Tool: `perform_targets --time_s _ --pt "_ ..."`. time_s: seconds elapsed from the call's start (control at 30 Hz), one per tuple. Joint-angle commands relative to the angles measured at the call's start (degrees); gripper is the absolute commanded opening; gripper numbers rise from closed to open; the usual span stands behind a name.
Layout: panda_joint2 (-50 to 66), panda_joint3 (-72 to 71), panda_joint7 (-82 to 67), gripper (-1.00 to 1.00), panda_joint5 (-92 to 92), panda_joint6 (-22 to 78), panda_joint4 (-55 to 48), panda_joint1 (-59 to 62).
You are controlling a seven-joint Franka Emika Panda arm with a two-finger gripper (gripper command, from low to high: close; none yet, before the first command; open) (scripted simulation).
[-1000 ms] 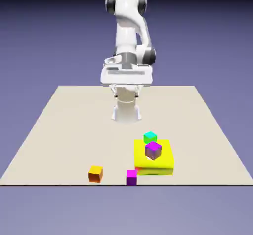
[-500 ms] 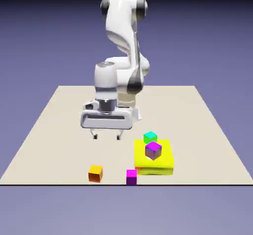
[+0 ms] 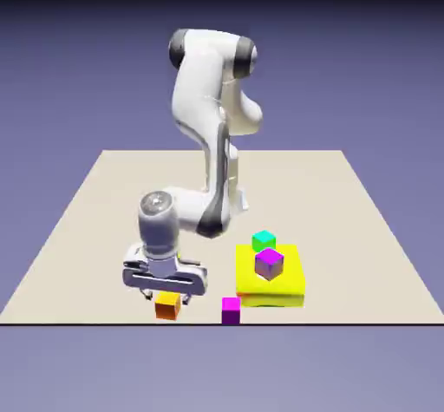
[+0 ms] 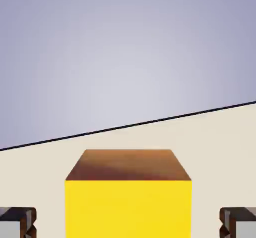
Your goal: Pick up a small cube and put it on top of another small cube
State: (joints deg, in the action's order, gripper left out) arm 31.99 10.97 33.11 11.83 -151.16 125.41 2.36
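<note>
Gripper [image 3: 166,296]: lowered to the table near its front edge, fingers spread wide, one to each side of the orange cube [image 3: 168,304]. In the hand view the two finger tips [image 4: 18,222] sit at the bottom corners, each with a clear strip of table between it and the cube, so nothing is gripped.

Orange cube [image 4: 128,197]: resting on the table, centred between the fingers. The hand view gives it a bright yellow top and a brown-orange side; the exterior view shows it plain orange, its upper part hidden by the gripper body.

Table [image 3: 78,228]: beige. The hand view shows its edge as a dark slanted line against the blue-violet backdrop, and no other object.

Seen only in the exterior view:
- Magenta cube [image 3: 231,310], near the orange cube toward the exterior view's right, at the front edge.
- Yellow block [image 3: 286,286], larger and flat, just beside the magenta cube.
- Purple cube [image 3: 269,264], standing on the yellow block.
- Green cube [image 3: 264,241], at the block's far edge; whether on it or behind it cannot be told.
</note>
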Motion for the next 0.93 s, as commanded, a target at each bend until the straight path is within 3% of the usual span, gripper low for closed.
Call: perform_targets --time_s 0.0,0.2,0.6,0.8,0.83,0.9 --pt "0.0 0.0 0.0 -1.0 0.0 0.0 0.0 0.0" --pt "-9.1 3.0 2.2 -1.0 -3.2 8.0 1.0 -2.3" --pt "-33.5 -20.5 5.6 -1.0 -12.3 22.9 9.6 -7.5" --pt "-26.3 -20.1 6.9 -1.0 -14.1 12.3 13.0 -7.8" --pt "-26.3 -20.1 6.9 1.0 -14.1 12.3 13.0 -7.8" --pt "-28.0 -20.2 6.6 1.0 -13.7 14.8 12.2 -7.7"
